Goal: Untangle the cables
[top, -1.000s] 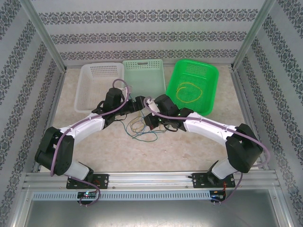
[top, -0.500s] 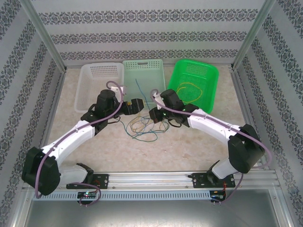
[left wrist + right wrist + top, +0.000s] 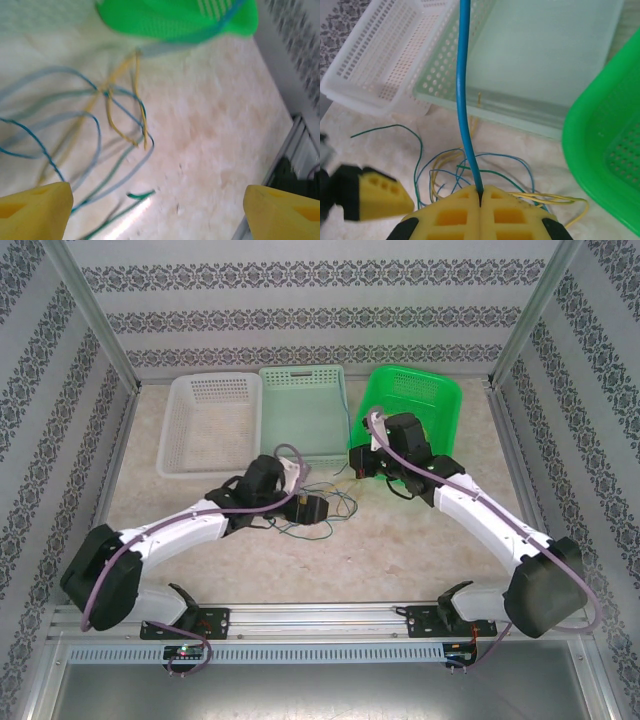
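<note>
- Nearest me is the grey metal rail point(image 3: 320, 618) with both arm bases bolted on. The beige marbled tabletop point(image 3: 420, 550) lies beyond it.
- The left gripper point(image 3: 157, 206) sits low at mid-table. Its yellow pads point(image 3: 35, 210) are spread wide, and I see tabletop with some blue and green strands between them.
- Just ahead of that gap is the tangle of thin yellow, blue and green cables point(image 3: 112, 120), loose loops lying flat on the tabletop. One green end points in toward the gap. I cannot tell whether any strand touches the pads.
- From the top view, the tangle lies between the two grippers, in front of the pale mint perforated plastic basket point(image 3: 303, 405).
- The right gripper point(image 3: 480, 202) is further back, held above the tabletop by the near-left corner of the bright green perforated plastic basket point(image 3: 420, 395). Its pads are pressed together, clamped on a single thin blue cable point(image 3: 462, 90).
- That blue cable runs almost straight away from the pinch, crosses in front of the mint basket's wall and leaves the top of the right wrist view.
- A yellow strand point(image 3: 570, 204) trails on the tabletop to just beside the green basket's wall.
- The far row, left to right, is the white perforated plastic basket point(image 3: 210, 425), the mint one, then the green one turned at an angle.
- Patterned wall panels point(image 3: 320, 300) close off the back.
</note>
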Action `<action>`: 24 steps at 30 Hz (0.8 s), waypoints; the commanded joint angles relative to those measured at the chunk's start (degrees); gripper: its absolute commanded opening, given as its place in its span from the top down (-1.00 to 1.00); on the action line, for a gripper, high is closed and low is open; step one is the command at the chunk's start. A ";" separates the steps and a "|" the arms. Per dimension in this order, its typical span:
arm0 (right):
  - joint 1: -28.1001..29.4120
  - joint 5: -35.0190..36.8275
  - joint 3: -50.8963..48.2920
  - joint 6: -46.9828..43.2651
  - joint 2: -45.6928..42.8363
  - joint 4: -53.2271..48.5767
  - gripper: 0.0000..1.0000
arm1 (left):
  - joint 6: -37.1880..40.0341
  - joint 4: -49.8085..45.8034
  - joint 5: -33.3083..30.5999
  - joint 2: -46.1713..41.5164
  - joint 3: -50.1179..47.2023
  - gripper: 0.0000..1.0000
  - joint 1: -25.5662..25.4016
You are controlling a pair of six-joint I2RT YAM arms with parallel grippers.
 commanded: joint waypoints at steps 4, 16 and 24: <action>-2.98 -4.83 14.71 -0.30 9.78 -9.27 1.00 | 4.07 -3.65 0.68 1.40 1.23 -0.75 -2.45; -3.51 -13.63 46.84 -0.31 41.39 -25.62 1.00 | 4.17 -4.22 -1.02 3.42 2.13 -0.66 -7.03; -3.95 -16.25 52.72 2.34 47.63 -25.78 0.95 | 5.42 -5.46 -0.27 6.52 3.93 -0.66 -8.45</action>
